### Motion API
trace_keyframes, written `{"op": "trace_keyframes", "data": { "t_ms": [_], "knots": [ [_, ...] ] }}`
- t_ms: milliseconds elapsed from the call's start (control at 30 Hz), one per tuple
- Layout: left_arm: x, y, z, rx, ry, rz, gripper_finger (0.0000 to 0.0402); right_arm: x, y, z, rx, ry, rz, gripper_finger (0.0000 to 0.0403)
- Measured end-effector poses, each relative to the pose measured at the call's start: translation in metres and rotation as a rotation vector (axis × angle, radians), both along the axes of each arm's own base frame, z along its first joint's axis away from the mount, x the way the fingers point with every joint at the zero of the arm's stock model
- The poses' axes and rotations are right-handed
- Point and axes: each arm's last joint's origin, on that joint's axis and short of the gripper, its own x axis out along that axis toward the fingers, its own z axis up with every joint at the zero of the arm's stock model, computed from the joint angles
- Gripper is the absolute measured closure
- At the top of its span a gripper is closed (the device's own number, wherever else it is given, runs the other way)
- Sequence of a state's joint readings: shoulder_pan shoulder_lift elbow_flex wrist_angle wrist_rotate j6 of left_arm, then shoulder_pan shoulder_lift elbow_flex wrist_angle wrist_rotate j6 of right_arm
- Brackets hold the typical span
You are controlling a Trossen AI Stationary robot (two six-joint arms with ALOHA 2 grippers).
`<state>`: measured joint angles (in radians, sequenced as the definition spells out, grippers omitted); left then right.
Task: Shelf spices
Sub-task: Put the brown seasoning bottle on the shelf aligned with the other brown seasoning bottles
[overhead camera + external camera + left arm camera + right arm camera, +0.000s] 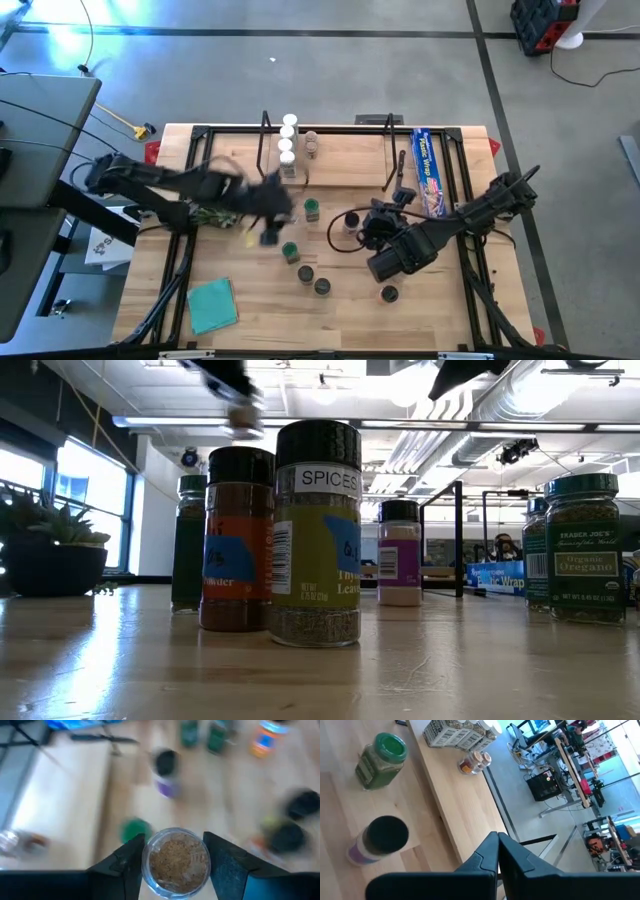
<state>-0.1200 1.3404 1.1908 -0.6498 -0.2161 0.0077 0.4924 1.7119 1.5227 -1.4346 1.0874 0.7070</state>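
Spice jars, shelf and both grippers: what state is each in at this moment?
Left gripper: shut on a jar of brown spice.
Right gripper: shut, empty, over the table.
Shelf: holds a row of white-lidded jars.
Green-lidded jar: upright, lid on.
Black-lidded jar: upright, lid on.

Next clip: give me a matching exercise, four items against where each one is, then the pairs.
1. Left gripper
2. Right gripper
3. Long blue wrap box
4. Teal square cloth

A. Flat on the table's near-left part
B. Shut, empty, beside the black-lidded jar
C. Shut on a clear jar of tan spice
D. At the table's right, beside the shelf

Pairs: 1-C, 2-B, 3-D, 4-A
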Motion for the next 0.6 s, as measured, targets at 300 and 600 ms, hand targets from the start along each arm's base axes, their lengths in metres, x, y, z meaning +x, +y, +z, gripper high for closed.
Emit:
{"op": "trace_keyframes", "data": {
  "t_ms": [300, 600],
  "knots": [
    [0.061, 0.103, -0.042, 0.045, -0.044, 0.122, 0.023, -0.018, 0.012, 0.001, 0.021, -0.049, -0.036, 0.0399],
    [0.085, 0.156, -0.085, -0.015, 0.153, 0.26, 0.023, -0.017, 0.01, 0.001, 0.019, -0.046, -0.04, 0.0399]
  ]
}}
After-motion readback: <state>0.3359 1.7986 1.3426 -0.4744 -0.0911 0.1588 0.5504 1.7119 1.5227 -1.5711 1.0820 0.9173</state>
